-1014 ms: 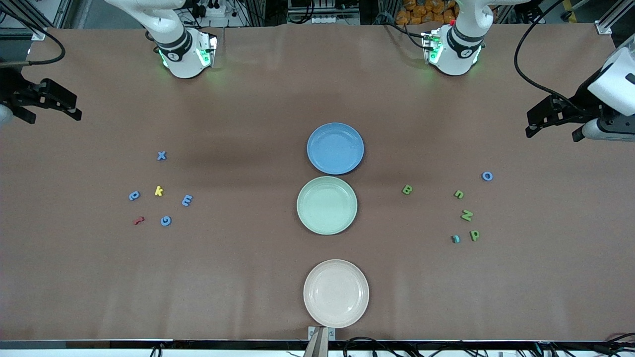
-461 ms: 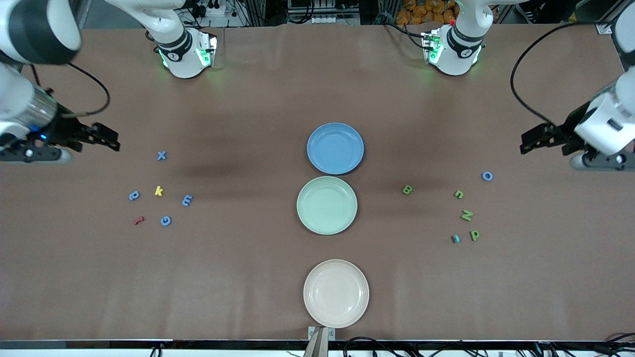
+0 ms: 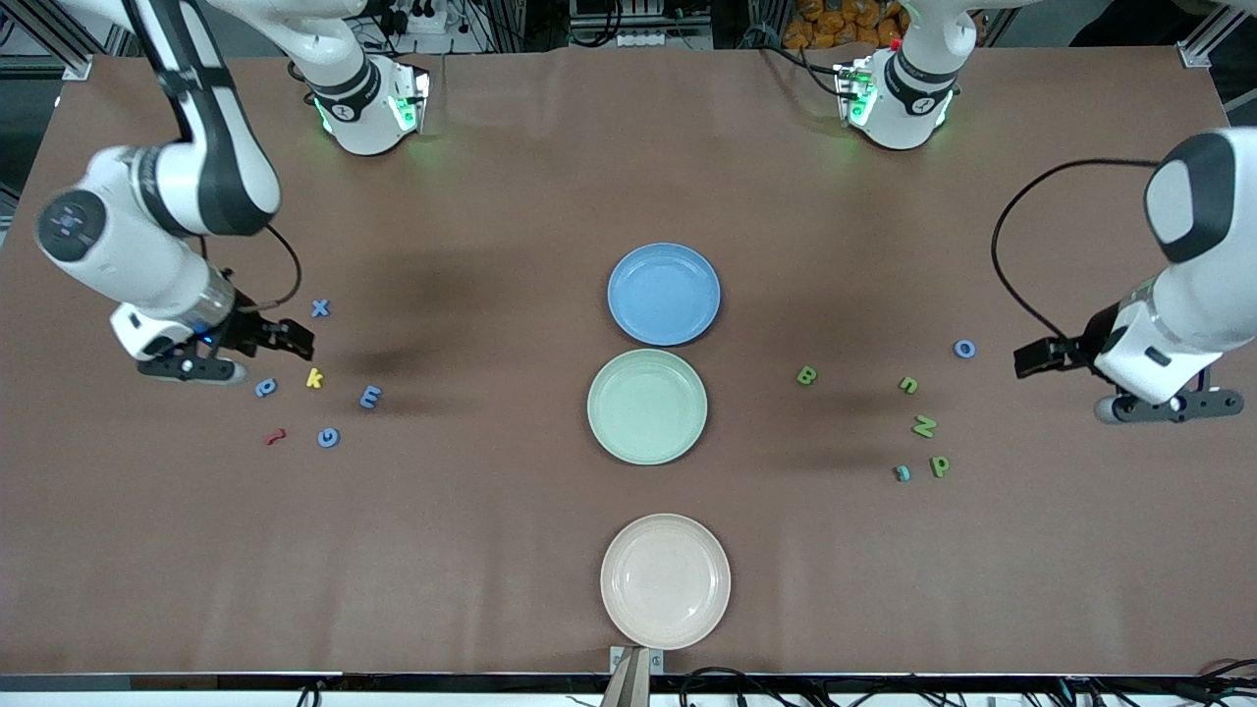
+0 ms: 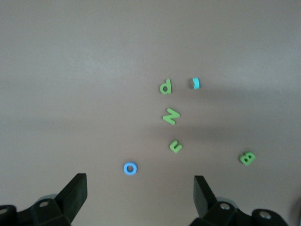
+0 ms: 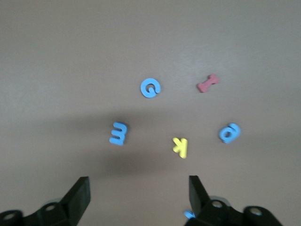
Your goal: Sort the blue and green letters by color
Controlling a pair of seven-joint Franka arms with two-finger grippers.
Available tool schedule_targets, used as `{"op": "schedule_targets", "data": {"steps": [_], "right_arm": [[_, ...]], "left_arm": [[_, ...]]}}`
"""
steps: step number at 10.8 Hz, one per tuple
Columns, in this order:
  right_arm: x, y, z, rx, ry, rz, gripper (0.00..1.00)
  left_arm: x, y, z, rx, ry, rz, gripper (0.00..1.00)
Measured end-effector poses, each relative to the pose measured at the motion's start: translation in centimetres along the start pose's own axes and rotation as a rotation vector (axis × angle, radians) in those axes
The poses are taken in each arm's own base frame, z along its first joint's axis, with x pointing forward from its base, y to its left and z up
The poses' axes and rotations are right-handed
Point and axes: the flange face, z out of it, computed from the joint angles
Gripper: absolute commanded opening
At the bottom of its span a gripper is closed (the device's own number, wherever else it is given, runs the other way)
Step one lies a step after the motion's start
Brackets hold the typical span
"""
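Right gripper (image 3: pixel 295 341) hovers open over the table between X (image 3: pixel 319 308) and k (image 3: pixel 314 378); left gripper (image 3: pixel 1026 358) (also open) apparently near O (image 3: pixel 964 349).

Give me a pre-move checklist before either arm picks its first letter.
1. Right gripper jaws open, empty, over the table between blue X and yellow k: ok.
2. Left gripper jaws open, empty, beside blue O: ok.
3. Blue plate holds nothing: ok.
4. Green plate holds nothing: ok.
5. Green B, n, N, p lie apart, reachable singly: ok.
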Motion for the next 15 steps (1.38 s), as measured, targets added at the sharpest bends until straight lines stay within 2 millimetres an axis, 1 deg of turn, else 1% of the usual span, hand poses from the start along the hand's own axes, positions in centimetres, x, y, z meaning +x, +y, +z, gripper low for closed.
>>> {"op": "schedule_targets", "data": {"steps": [1,2,4,7,9,10,11,13,15], "right_arm": [[0.3,-0.9,2.2,0.004,0.003,0.025,0.79],[0.6,-1.4,3.9,0.009,0.009,0.039,0.77],[1.1,-1.3,6.5,0.016,0.025,0.057,0.74],[1.6,-0.9,11.6,0.025,0.038,0.099,0.73],[2.4,-1.9,13.3,0.03,0.028,0.161,0.73],[2.6,-2.5,13.8,0.031,0.023,0.18,0.72],[2.6,-2.9,14.4,0.031,0.015,0.198,0.7],[2.5,-2.9,15.4,0.028,-0.003,0.239,0.66],[2.3,-2.9,16.0,0.025,-0.014,0.262,0.61]], "left_arm": [[1.0,-0.2,2.0,-0.003,0.01,-0.005,1.0],[1.9,-0.3,4.0,-0.005,0.019,-0.009,1.0],[3.4,-0.2,8.0,-0.01,0.03,-0.009,1.0],[4.9,-0.3,14.7,-0.017,0.031,-0.063,1.0],[5.5,-0.8,19.1,-0.019,0.018,-0.102,1.0],[5.7,-0.8,20.3,-0.019,0.014,-0.124,1.0],[6.1,-0.6,20.9,-0.02,0.014,-0.155,1.0],[6.5,-0.2,21.7,-0.02,0.01,-0.183,1.0],[6.6,0.4,22.8,-0.017,0.001,-0.215,1.0]]}}
